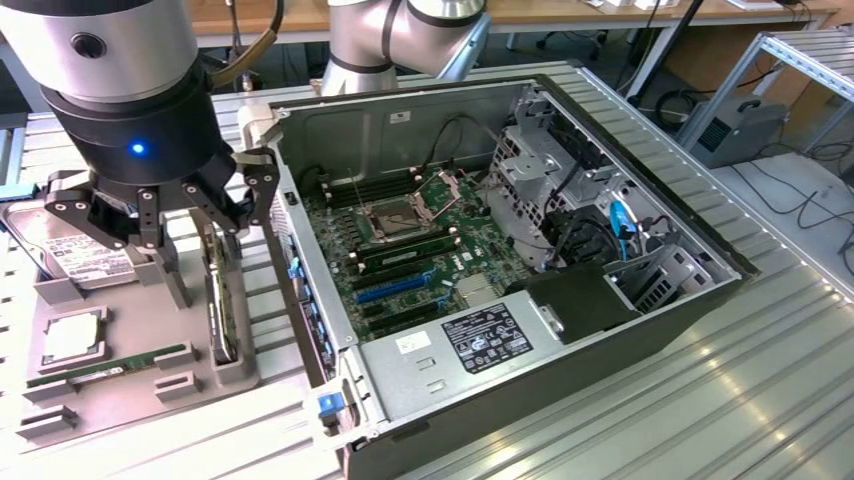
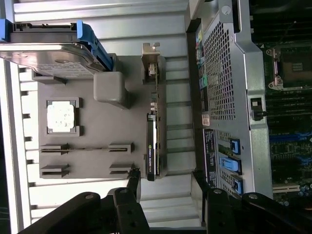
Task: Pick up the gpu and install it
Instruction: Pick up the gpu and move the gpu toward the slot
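The gpu (image 1: 227, 310) is a slim black card standing on edge in the grey holder (image 1: 134, 400), just beside the open computer case (image 1: 534, 250). In the wrist view the gpu (image 2: 152, 141) appears edge-on, its silver bracket at the far end. My gripper (image 1: 167, 232) hangs open above the holder, a little above the card. In the wrist view my gripper (image 2: 166, 179) spreads wide, with the card's near end lying close to one fingertip (image 2: 134, 176). Nothing is held.
On the holder (image 2: 97, 126) also sit a silver hard drive (image 1: 74, 250) in a blue bracket, a processor chip (image 1: 74, 338) and a green memory stick (image 1: 107, 365). The motherboard (image 1: 414, 260) lies exposed in the case. The case wall (image 2: 224, 97) stands close to the card.
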`<action>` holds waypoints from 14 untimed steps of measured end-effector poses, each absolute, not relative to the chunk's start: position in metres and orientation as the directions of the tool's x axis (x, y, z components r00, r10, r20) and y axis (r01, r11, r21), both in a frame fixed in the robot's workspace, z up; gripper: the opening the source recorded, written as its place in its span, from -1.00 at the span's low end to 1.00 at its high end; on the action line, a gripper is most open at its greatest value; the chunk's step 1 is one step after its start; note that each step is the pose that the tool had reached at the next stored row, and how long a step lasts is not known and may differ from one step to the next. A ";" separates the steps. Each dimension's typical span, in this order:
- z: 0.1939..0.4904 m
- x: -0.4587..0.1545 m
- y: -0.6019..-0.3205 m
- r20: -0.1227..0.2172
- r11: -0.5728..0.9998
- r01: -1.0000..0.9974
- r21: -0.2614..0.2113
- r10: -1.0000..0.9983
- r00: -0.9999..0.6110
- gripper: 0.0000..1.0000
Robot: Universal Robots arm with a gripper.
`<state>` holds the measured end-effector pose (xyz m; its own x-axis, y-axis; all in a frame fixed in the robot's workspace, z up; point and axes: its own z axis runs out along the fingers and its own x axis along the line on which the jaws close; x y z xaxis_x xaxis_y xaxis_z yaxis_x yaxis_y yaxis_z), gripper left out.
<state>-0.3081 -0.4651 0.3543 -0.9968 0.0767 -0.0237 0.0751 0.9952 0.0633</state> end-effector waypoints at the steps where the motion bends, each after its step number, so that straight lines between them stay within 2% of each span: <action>1: 0.354 -0.308 -0.465 -0.024 0.995 0.075 0.063 0.077 -0.997 0.08; 14: 0.351 -0.308 -0.465 -0.024 0.995 0.075 0.063 0.077 -0.997 0.08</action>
<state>-0.3081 -0.4651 0.3506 -0.9968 0.0767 -0.0236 0.0751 0.9952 0.0632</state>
